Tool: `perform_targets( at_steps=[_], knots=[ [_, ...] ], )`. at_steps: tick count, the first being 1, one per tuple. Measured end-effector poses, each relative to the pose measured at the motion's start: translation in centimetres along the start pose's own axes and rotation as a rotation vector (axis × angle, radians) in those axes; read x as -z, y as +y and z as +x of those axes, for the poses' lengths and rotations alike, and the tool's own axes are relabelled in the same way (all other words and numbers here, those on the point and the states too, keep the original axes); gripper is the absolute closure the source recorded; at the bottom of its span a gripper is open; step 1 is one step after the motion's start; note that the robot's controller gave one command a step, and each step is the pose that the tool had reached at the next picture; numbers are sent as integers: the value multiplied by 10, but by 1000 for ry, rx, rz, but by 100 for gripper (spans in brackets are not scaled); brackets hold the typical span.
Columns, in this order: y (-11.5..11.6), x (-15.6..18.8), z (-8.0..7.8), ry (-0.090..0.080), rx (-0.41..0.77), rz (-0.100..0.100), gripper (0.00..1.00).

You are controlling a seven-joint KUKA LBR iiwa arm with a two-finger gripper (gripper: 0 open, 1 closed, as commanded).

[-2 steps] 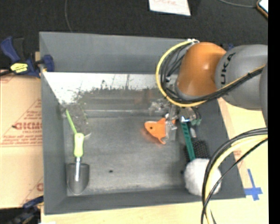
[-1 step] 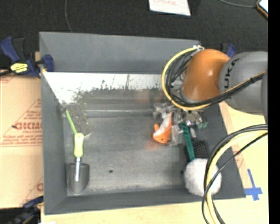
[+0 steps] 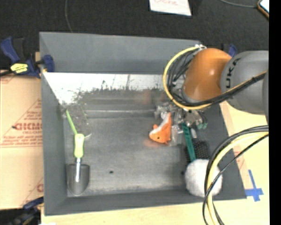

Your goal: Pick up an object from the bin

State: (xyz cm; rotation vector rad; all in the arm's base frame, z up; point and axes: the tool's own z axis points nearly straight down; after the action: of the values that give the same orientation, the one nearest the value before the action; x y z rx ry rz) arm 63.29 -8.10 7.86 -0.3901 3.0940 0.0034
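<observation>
Gripper [image 3: 172, 123] jaws pinch a small, glossy orange toy [image 3: 160, 134] right of centre in the grey metal bin [image 3: 122, 165]. Beside it lie a green-handled black brush [image 3: 193, 146] and a fluffy white ball [image 3: 199, 177]; a slim green-handled metal scoop [image 3: 78, 165] rests far left.

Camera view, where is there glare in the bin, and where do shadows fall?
In the camera view, glare whitens the far wall of the bin; the metal bowl of the green-handled spoon catches some light; the arm seems to shade the right side around the black-bristled brush and white fluffy ball.
</observation>
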Motion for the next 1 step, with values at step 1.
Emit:
perform_targets(
  at_steps=[1],
  knots=[
    [-23, 5, 1, -5, 73, 9, 0]
  ],
)
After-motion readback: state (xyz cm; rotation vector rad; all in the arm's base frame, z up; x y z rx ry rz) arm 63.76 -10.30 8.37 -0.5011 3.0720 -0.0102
